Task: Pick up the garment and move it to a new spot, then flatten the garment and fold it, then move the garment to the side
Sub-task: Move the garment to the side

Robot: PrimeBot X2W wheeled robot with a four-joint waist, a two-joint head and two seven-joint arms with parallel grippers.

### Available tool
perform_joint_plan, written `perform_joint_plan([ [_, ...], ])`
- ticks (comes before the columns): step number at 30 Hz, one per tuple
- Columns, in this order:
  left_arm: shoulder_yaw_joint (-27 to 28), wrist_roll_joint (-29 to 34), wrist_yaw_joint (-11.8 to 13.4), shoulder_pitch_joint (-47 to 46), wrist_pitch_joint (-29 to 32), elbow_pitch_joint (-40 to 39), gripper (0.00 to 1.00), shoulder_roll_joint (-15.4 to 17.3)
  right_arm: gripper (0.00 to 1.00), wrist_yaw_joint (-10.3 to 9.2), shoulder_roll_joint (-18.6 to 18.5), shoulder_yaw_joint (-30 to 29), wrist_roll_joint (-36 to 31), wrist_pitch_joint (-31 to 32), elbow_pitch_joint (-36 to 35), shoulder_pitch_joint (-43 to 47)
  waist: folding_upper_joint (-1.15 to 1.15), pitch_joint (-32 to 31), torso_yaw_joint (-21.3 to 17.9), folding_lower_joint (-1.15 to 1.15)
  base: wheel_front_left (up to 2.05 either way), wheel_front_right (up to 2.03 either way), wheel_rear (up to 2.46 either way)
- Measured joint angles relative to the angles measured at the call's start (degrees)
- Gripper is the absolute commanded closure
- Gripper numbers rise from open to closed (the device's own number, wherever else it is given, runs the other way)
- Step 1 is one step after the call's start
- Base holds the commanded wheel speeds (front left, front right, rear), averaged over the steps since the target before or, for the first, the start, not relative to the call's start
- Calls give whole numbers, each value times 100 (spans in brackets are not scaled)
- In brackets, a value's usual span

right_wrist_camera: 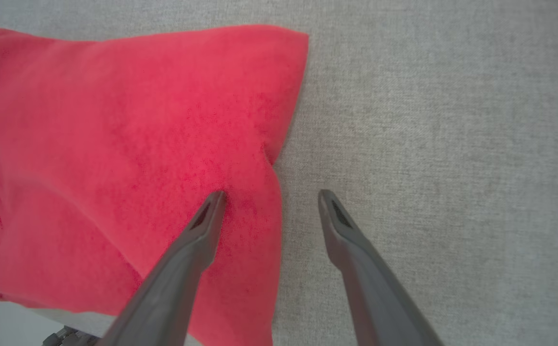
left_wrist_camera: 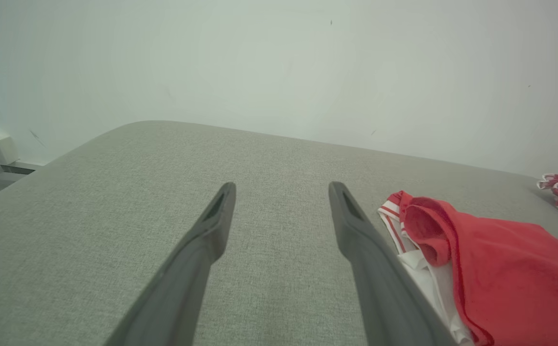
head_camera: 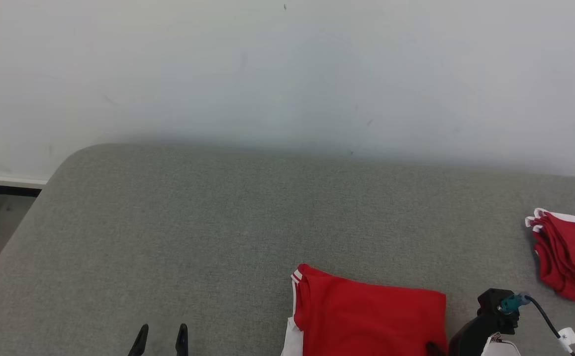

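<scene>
Grey woven upholstery covers the wide padded surface (head_camera: 168, 232), which has a rounded far-left corner and stands against a pale plain wall (head_camera: 287, 74). At the lower left of the head view, the left gripper (head_camera: 160, 340) shows just its two dark fingertips above bare fabric. In the left wrist view the same gripper (left_wrist_camera: 281, 190) has its fingers spread wide with nothing between them.

Right of it, at the near edge of the surface, lies the red folded garment with white trim (head_camera: 371, 316) — a roughly rectangular bundle with a red-and-white striped cuff at its far-left corner and white cloth peeking out beneath that side (left_wrist_camera: 428, 274).

The right gripper (right_wrist_camera: 270, 197) is also parted and straddles the garment's right edge: one fingertip (right_wrist_camera: 214, 202) sits over the red cloth (right_wrist_camera: 130, 144), the other over grey upholstery. Whether either tip touches down cannot be told. No cloth is pinched between them.

Farthest right — well apart from the garment — rests a stack of red folded clothes with white edging (head_camera: 569, 262).
</scene>
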Motion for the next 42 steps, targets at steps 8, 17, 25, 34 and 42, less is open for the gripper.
perform_joint_plan([
  [8,-77,-1,2,37,4,-40,0,21,0,0,-3,66,-86,-21,803,-323,0,71,246,0,0,0,0],
  [17,-129,-74,-2,35,24,-33,0,116,14,-1,-38,227,-191,-178,1457,-678,0,125,368,-2,0,0,0],
  [25,-92,-147,-3,36,19,-73,0,167,100,2,9,275,-500,-393,1541,-872,0,146,280,-1,0,0,0],
  [34,-115,-205,4,10,13,-196,0,122,100,2,-122,59,-1472,-3,865,-1289,0,217,-36,0,0,0,0],
  [42,-188,-189,3,-165,-1,-426,0,113,100,1,-1062,-130,-1446,457,556,-2123,0,465,-302,0,0,0,0],
])
